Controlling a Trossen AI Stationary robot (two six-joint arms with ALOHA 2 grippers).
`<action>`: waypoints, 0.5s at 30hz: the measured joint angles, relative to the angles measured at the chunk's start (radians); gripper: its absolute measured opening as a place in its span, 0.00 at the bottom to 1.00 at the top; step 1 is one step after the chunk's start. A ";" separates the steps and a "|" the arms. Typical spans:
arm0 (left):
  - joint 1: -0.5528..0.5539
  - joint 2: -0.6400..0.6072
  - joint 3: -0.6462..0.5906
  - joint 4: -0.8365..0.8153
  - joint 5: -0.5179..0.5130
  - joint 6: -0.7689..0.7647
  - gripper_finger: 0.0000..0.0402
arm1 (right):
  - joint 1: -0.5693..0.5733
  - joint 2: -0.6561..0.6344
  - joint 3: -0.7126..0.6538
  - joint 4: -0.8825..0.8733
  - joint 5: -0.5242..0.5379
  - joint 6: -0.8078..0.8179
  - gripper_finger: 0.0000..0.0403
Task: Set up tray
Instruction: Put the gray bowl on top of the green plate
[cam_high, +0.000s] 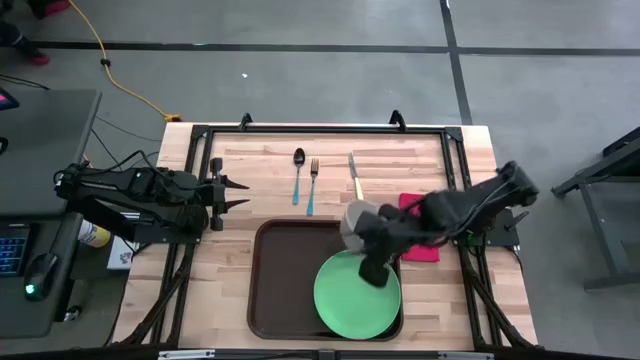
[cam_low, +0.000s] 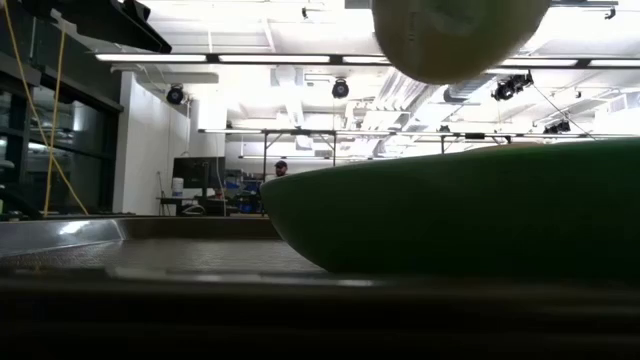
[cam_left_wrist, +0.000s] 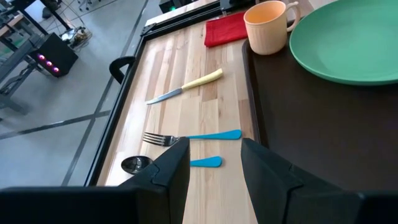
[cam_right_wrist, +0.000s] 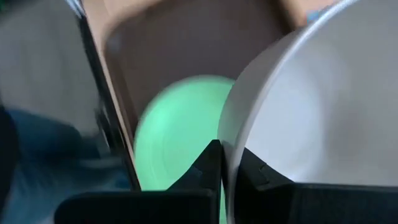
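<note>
Nearest you, the large dark brown rectangular plastic tray (cam_high: 280, 290) lies at the table's near edge, its long axis running left to right. A round green plate (cam_high: 352, 300) sits in its right half.

Your right gripper (cam_high: 362, 232) hangs over the tray's far right corner, high above the plate's far rim. Its fingers (cam_right_wrist: 211, 163) are pinched on the rim of a round pale bowl (cam_right_wrist: 317, 112), one inside and one outside — the bowl is off the surface, seen from below in the low view (cam_low: 455, 35). From the gripper, the plate lies just nearward and below, so the coming move is probably a short shift toward you and down.

A cream mug (cam_left_wrist: 268, 26) stands at the tray's far edge beside the plate, close to that path.

Farther off lie a red folded napkin (cam_high: 420, 250), a yellow-handled knife (cam_high: 354, 176), a blue-handled fork (cam_high: 312, 186) and spoon (cam_high: 298, 174).

Your left gripper (cam_high: 238, 195) waits left of the tray, fingers spread — empty.
</note>
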 joint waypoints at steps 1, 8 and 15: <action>0.000 0.000 0.000 0.000 0.000 0.000 0.43 | 0.009 0.031 0.030 -0.039 -0.011 0.008 0.00; 0.000 0.000 0.000 0.002 0.000 -0.017 0.43 | 0.075 0.168 0.135 -0.121 -0.029 0.066 0.00; 0.000 0.000 0.000 0.016 -0.001 -0.064 0.43 | 0.155 0.225 0.135 -0.117 0.075 0.267 0.00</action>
